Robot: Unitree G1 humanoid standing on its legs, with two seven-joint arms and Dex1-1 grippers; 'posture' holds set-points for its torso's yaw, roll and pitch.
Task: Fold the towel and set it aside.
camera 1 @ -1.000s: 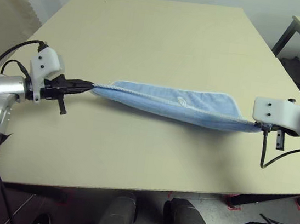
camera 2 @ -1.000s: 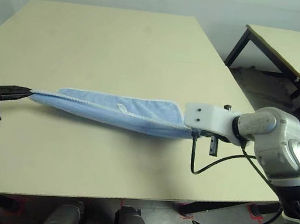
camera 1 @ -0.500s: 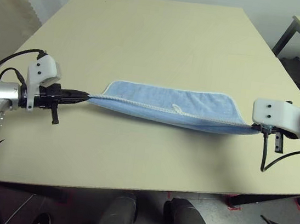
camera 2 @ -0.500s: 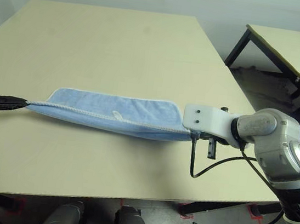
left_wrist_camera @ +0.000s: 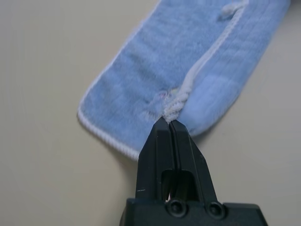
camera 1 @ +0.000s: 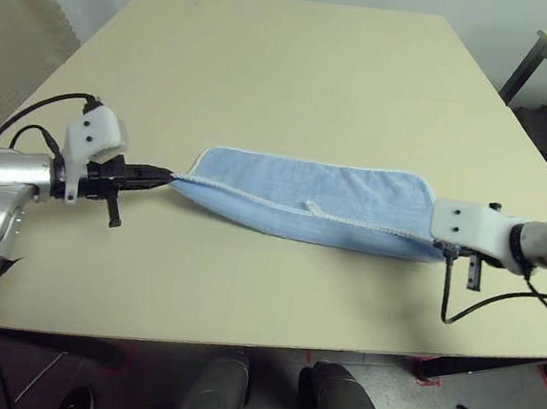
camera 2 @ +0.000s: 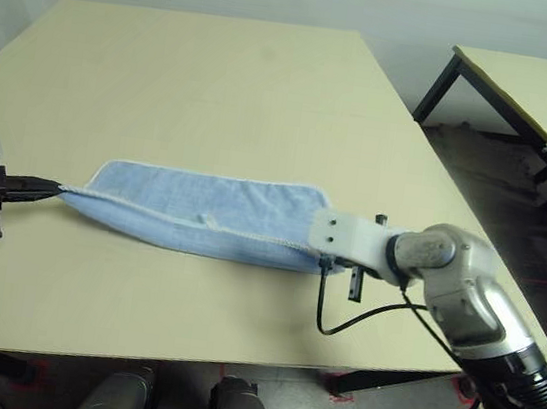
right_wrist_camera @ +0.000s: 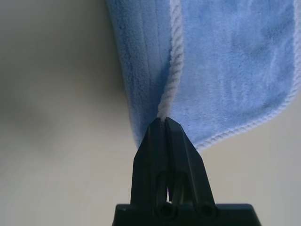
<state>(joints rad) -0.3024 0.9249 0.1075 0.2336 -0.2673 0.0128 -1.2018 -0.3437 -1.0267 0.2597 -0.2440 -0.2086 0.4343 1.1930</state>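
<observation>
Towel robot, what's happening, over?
Left gripper and right gripper shut on white stitched edging. Light-blue terry towel stretched between them, half-folded over beige table. Nothing in the way.

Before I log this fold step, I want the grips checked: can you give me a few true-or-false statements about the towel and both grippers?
1. The left gripper is shut on the towel's white edging. True.
2. The right gripper is open, clear of the towel. False: it is shut on the edging at the other end.
3. The towel lies spread flat in one layer. False: it is doubled lengthwise, stretched between the grippers.
4. The towel is over the table. True.
</observation>
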